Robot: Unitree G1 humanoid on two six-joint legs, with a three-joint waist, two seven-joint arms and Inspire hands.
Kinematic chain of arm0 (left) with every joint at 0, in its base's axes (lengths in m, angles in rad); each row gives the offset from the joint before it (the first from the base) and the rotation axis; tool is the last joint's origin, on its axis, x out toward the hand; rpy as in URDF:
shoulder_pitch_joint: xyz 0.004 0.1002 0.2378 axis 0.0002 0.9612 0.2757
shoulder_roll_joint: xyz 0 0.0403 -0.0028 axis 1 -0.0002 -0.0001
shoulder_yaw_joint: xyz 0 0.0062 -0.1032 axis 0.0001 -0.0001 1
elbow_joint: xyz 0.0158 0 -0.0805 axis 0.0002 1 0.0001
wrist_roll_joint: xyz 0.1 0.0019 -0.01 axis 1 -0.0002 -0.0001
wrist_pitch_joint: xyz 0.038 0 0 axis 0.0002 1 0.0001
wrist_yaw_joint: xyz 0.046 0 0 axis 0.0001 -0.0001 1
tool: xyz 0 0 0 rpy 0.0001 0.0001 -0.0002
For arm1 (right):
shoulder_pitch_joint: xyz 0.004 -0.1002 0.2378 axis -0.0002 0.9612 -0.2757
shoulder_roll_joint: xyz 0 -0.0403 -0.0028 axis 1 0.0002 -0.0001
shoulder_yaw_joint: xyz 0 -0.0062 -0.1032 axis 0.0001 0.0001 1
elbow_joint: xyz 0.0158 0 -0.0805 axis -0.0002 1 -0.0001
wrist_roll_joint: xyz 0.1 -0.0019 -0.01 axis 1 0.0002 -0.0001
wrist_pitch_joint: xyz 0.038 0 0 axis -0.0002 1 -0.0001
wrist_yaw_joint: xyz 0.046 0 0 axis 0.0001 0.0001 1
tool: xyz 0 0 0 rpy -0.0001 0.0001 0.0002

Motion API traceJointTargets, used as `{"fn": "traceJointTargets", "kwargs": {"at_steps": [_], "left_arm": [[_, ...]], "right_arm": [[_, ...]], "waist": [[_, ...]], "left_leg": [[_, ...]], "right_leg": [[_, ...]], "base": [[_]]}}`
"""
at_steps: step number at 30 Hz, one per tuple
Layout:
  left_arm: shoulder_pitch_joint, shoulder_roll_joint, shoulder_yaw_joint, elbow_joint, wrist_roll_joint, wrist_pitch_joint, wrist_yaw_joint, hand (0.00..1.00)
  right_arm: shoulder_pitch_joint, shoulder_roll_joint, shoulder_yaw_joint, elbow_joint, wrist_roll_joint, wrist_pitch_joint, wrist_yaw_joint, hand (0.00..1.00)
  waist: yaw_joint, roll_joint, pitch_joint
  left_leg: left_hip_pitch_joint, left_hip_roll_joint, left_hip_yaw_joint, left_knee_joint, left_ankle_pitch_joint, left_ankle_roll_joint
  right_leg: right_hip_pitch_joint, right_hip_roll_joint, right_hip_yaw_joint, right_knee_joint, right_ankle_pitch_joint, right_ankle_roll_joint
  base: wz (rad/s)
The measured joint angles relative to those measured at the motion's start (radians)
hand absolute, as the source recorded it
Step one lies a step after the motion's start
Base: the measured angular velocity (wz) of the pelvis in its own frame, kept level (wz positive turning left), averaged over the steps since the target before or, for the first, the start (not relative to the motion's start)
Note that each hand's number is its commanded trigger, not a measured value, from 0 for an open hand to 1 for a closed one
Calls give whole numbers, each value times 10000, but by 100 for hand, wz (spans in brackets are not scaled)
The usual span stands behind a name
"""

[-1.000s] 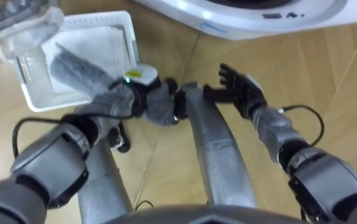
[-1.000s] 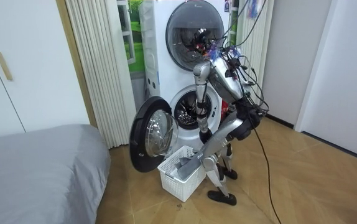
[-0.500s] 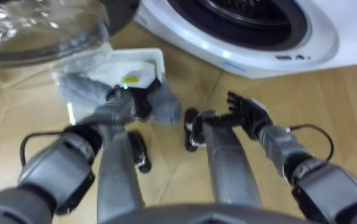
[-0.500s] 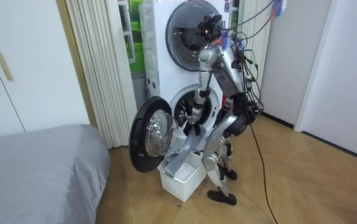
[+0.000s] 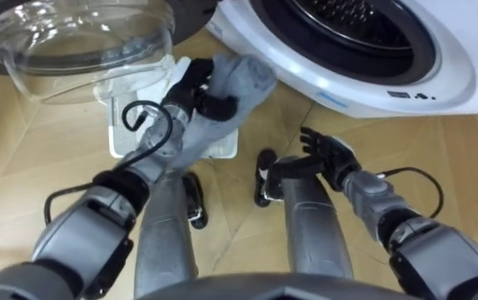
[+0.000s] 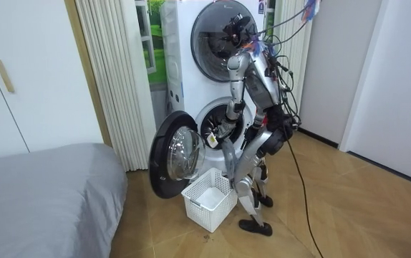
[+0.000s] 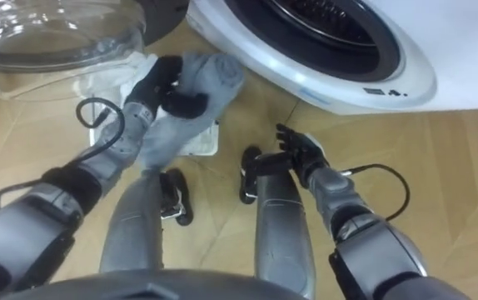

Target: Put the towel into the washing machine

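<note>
My left hand [image 5: 196,90] is shut on a grey towel [image 5: 237,79] and holds it up just below the washing machine's round opening [image 5: 347,21]. The towel's bunched end sits above my fingers; its long tail [image 7: 157,133] hangs down over the basket. In the room view the towel [image 6: 228,152] dangles in front of the lower machine's drum [image 6: 213,127]. My right hand [image 5: 326,154] is open with spread fingers, low at the right, above the floor and apart from the towel.
The machine's glass door [image 5: 77,33] stands swung open at the upper left. A white laundry basket [image 6: 207,197] sits on the wood floor below the door, by my feet. A grey bed [image 6: 41,193] fills the room view's left.
My left hand has lifted the towel out of the basket and up toward the drum opening. I have straightened from a bend. The right hand has stayed open.
</note>
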Motion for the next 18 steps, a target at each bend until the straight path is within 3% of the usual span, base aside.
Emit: {"fn": "traceJointTargets", "kwargs": {"at_steps": [5, 12, 18], "left_arm": [[389, -30, -382, -822, -2751, 45, -1407, 100], [799, -190, -544, -1032, -5728, 155, -2836, 100], [967, -239, -618, -1031, -7576, 579, -3270, 100]], "right_arm": [[68, 34, -86, -171, -111, 13, -3, 0], [298, 405, -94, -498, -102, 232, 25, 0], [322, 469, -203, -608, -85, 369, 49, 0]], "waist": [[8, -84, -40], [33, -432, -265], [57, -432, -265]], "left_leg": [[-47, 25, -30, 30, 5, 5], [257, 68, -87, -125, 80, -57], [325, 37, -272, -153, 113, -65]], "right_leg": [[33, -38, -140, -33, 1, 0], [459, 86, -298, -313, 66, -37], [671, 88, -480, -422, 93, -42]], "base": [[4], [1], [7]]}}
